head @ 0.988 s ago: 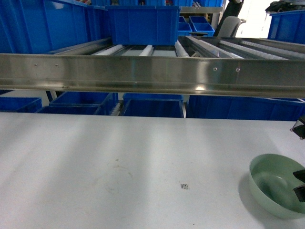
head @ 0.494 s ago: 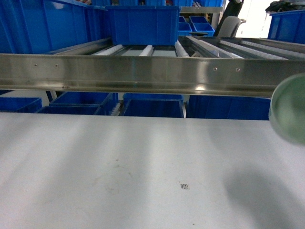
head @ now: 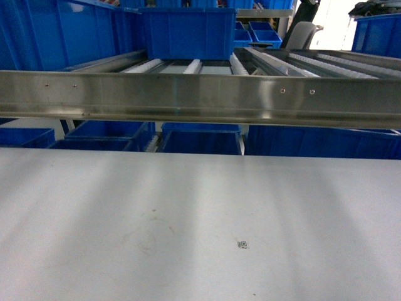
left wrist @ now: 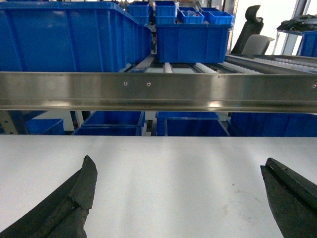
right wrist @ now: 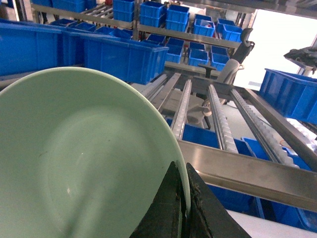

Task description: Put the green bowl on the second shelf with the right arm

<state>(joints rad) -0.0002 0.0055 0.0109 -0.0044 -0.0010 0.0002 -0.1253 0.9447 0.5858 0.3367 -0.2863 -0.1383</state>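
Observation:
The green bowl (right wrist: 74, 158) fills the left of the right wrist view, its glossy inside facing the camera. My right gripper (right wrist: 182, 168) is shut on the bowl's rim, one black finger inside and one outside. The bowl is held in the air, level with the roller shelf (right wrist: 220, 119) and short of its steel front rail (right wrist: 247, 171). Neither the bowl nor the right gripper shows in the head view. My left gripper (left wrist: 177, 161) hangs open over the white table (left wrist: 173, 173), with nothing between its fingers.
A long steel rail (head: 200, 97) fronts the roller shelf across the head view. A blue crate (head: 188, 31) sits on the rollers at centre-left, with more blue crates (head: 113, 135) under the shelf. The white table (head: 188, 213) lies in front.
The bowl sat on the table at the right, rose past the rail at the right edge, and has now left the head view.

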